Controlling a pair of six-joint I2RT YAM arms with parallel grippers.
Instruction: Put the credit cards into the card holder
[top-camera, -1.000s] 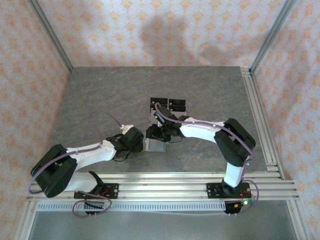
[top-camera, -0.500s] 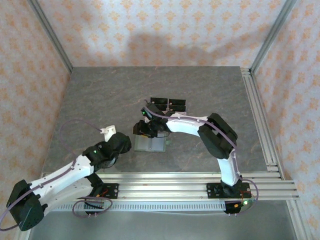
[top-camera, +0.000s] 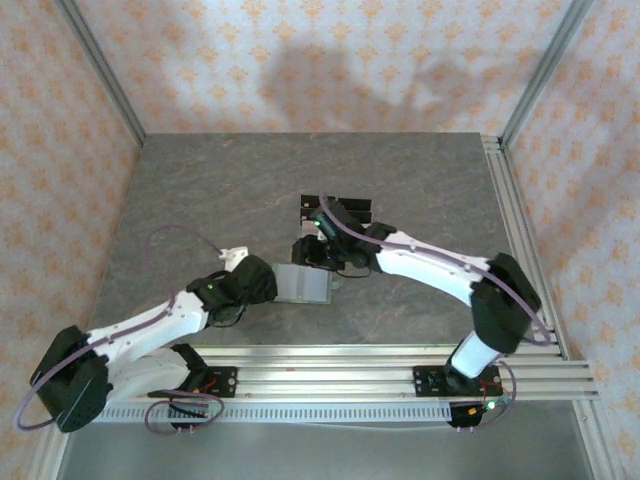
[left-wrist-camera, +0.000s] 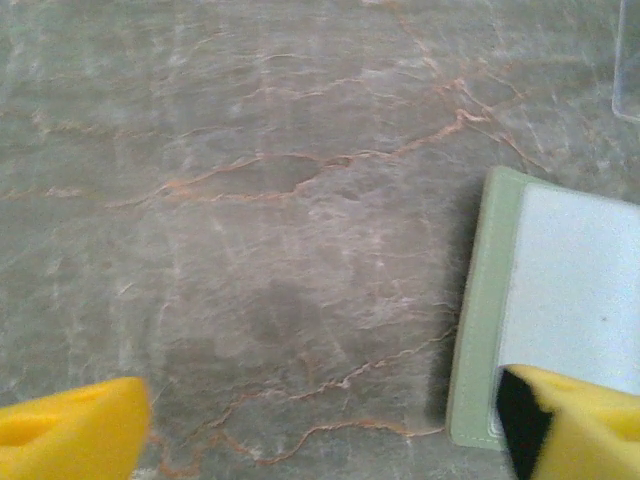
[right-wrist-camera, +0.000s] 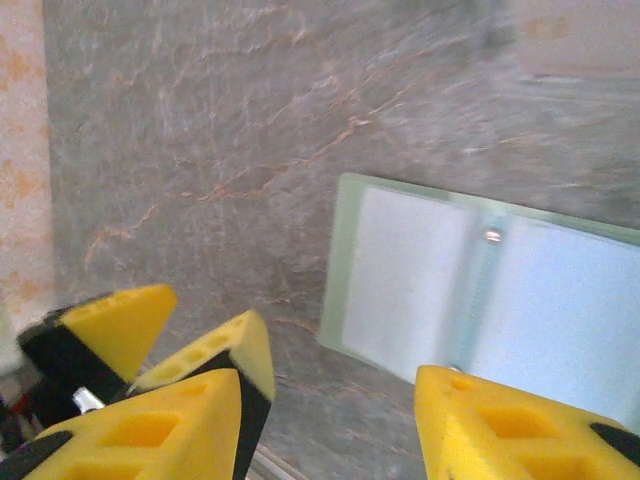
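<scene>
The sage-green card holder (top-camera: 303, 284) lies opened flat on the table between the two grippers. Pale rectangles (right-wrist-camera: 410, 280) fill both its halves, with a snap on the fold; I cannot tell whether they are credit cards or pockets. My left gripper (top-camera: 268, 283) sits at the holder's left edge (left-wrist-camera: 485, 330). In the left wrist view the left gripper (left-wrist-camera: 320, 430) is open wide over bare table, its right fingertip (left-wrist-camera: 570, 425) over the holder's corner. My right gripper (top-camera: 314, 260) hovers at the holder's far edge. In its own wrist view the right gripper (right-wrist-camera: 330, 430) is open with nothing in it, and the left arm's yellow fingers (right-wrist-camera: 215, 350) show beside it.
A clear stand with black tops (top-camera: 336, 210) stands just behind the right gripper, and its edge (left-wrist-camera: 628, 60) shows at the top right of the left wrist view. Aluminium rails (top-camera: 520, 250) run along the right and near sides of the grey stone table (top-camera: 200, 190).
The left arm pulled back to the left, then returned to the holder's left edge, and its jaws opened wide. The right arm swung left and came back. The holder stayed where it was.
</scene>
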